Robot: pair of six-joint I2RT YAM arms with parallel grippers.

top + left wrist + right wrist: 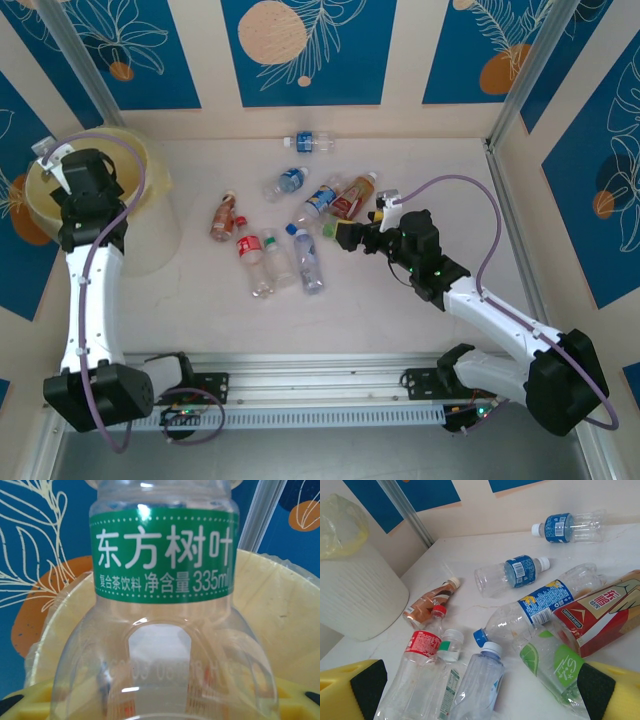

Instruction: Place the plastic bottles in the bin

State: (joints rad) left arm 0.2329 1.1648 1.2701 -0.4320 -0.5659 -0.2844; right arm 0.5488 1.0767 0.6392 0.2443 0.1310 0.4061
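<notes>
Now, at the far left of the table [400,310] stands the bin [150,200], big, round and pale yellow, with a clear liner crinkled over its rim. Hanging right over its mouth is the green-labelled bottle [162,565], see-through plastic with white Chinese characters across a green band. The left gripper [160,702] has it pinched. Yellow fingers [30,700] peek out on either side of the bottle's body, and the jaws are drawn in narrow around it.

Over to the middle of the table, where the rest of the plastic bottles [305,262] lie on their sides in a loose scatter, well apart from the bin. Plenty of colour there:
- a red-capped bottle [422,645] with a red label
- a brown bottle [427,602] just behind it
- a blue-capped bottle [535,607] with a blue and yellow label
- a big red-labelled bottle [600,615] touching it on the right
- a blue-labelled bottle [512,573] a little farther back
- a lone blue-labelled bottle [567,526] lying off by the far wall

And the right gripper [482,686]? It is spread wide, holding nothing. It hovers at the near right edge of the scatter, black pads [367,685] far apart. A white-capped bottle [480,680] and a lime-labelled bottle [552,667] lie in the gap between the pads. I cannot tell whether the right-hand pad touches the lime-labelled one.
</notes>
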